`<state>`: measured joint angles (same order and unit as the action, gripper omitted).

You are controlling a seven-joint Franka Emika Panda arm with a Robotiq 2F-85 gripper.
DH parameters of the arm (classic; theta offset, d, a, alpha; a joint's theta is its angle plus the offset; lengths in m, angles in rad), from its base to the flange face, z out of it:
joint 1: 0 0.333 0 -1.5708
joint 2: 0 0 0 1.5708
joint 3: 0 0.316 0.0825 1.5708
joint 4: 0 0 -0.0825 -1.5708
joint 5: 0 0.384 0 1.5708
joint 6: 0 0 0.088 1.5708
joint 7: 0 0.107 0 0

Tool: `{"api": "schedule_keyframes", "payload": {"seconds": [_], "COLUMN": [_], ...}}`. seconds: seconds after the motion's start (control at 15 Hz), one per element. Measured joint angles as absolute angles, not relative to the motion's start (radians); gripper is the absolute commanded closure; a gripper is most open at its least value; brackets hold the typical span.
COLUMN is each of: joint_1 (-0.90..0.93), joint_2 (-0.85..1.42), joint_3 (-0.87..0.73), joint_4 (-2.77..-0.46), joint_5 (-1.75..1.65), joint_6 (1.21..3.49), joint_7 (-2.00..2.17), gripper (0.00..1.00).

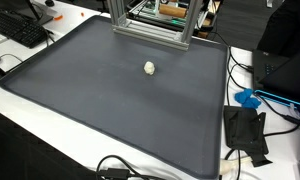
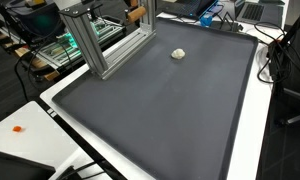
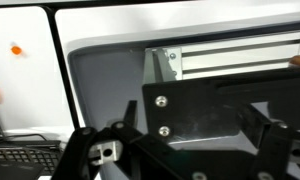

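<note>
Closest to the wrist camera is the gripper [image 3: 180,158], whose black body fills the lower half of that view. One finger [image 3: 78,155] stands at 8 o'clock and its partner at 4 o'clock. The jaws are spread wide with nothing between them, so it holds nothing. Beyond it, toward 12 o'clock, lie a rounded corner of the dark grey mat [image 3: 100,85] and a length of the aluminium frame [image 3: 235,58]. The white table [image 3: 25,80] takes the 9 to 11 o'clock part, with a small orange dot [image 3: 17,48] on it at 10 o'clock and a keyboard [image 3: 20,160] at 8 o'clock. The small pale lump [image 1: 150,68] shows only in the exterior views, where it lies alone on the mat, well apart from every edge. In an exterior view it sits just toward 12 o'clock from the mat's centre, with the frame [image 1: 150,28] near it at 12 o'clock, the keyboard [image 1: 20,30] off the mat at 10 o'clock, a blue item [image 1: 248,98] at 3 o'clock, a black item [image 1: 245,130] at 4 o'clock and loose cables [image 1: 120,168] at 6 o'clock. In an exterior view the lump [image 2: 178,54] lies toward 1 o'clock on the mat, the frame [image 2: 100,40] stands at 11 o'clock, and the orange dot [image 2: 17,128] lies on the table at 8 o'clock. How near the gripper hangs to the lump cannot be told.
</note>
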<state>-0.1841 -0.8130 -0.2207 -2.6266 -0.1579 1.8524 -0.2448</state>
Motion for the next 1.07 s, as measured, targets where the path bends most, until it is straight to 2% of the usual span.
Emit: {"api": "schedule_keyframes", "payload": {"seconds": [0.4,0.73,1.07], "joint_1": [-0.098,0.012,0.116], "joint_2": [-1.048,-1.165,-1.191], "joint_3": [-0.137,-0.042,0.069], "joint_4": [-2.663,-2.704,-2.722], "joint_5": [-0.011,0.116,0.235], "joint_6": [1.667,1.645,1.667], "joint_7": [-0.236,-0.201,-0.152], "gripper": [0.00,0.00,0.00]}}
